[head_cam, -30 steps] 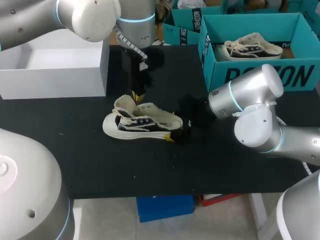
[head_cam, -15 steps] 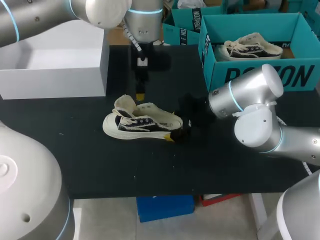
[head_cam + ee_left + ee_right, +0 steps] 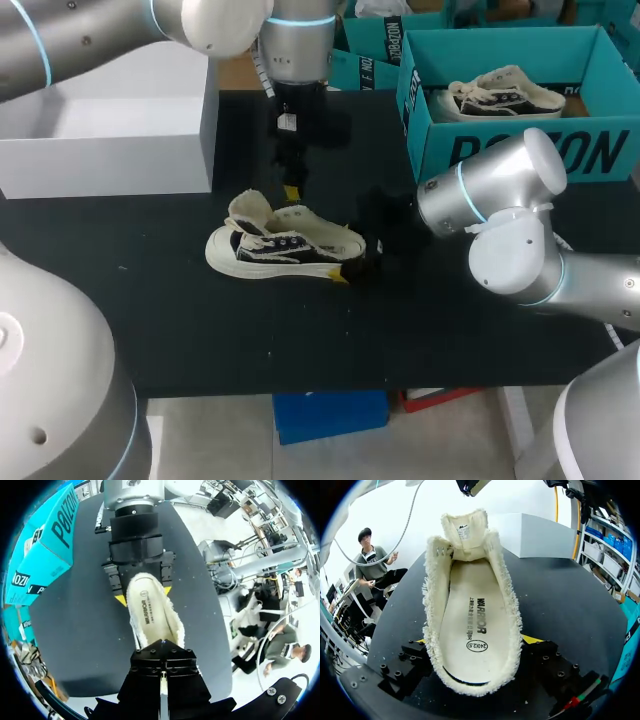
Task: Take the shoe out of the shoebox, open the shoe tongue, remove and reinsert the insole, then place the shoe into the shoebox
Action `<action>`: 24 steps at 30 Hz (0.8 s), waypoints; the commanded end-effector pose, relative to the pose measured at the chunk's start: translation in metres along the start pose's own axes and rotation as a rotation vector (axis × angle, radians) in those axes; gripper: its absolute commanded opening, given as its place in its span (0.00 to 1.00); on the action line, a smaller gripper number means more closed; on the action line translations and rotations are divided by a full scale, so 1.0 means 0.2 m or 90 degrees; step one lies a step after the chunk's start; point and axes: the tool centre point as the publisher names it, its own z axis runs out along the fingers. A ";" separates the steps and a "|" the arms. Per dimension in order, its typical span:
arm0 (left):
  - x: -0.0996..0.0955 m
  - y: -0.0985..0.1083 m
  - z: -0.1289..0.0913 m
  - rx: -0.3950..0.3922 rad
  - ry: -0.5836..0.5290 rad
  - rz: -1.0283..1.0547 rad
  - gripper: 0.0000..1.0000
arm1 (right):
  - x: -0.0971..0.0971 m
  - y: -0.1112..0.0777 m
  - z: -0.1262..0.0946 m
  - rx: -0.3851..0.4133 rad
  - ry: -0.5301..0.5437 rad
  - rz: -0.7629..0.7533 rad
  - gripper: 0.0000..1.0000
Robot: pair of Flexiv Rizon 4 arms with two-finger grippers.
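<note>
A cream and black shoe (image 3: 283, 246) lies on the black table, its toe toward my left side. Its tongue (image 3: 465, 528) is folded out and the cream insole (image 3: 472, 621) lies flat inside. My right gripper (image 3: 475, 642) holds the heel end, one finger against each side of the shoe. Seen in the left wrist view, its yellow fingertips (image 3: 119, 600) flank the heel. My left gripper (image 3: 291, 190) hangs shut and empty just beyond the shoe's far side, above it. The teal shoebox (image 3: 430, 120) stands at the back right.
A second shoe (image 3: 503, 93) lies in the teal shoebox. A white box (image 3: 110, 135) stands at the back left. More teal boxes (image 3: 365, 50) sit behind the table's far edge. Bare black table lies in front of the shoe.
My left gripper has shifted a little to the right, away from the tongue. The shoe and the right arm have not moved.
</note>
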 end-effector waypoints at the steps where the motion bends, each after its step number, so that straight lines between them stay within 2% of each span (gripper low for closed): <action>1: 0.06 0.03 0.04 0.032 -0.031 -0.002 0.00 | 0.00 -0.01 0.01 0.001 -0.002 0.001 0.00; 4: 0.05 0.03 0.07 0.062 -0.008 -0.023 0.00 | 0.00 -0.01 0.01 0.001 -0.002 0.001 0.00; 19: 0.05 0.03 0.07 0.062 -0.008 -0.023 0.00 | 0.00 -0.01 0.01 0.001 -0.002 0.001 0.00; 24: 0.01 0.03 0.12 0.070 0.007 -0.023 0.00 | 0.00 -0.01 0.01 0.001 -0.002 0.001 0.00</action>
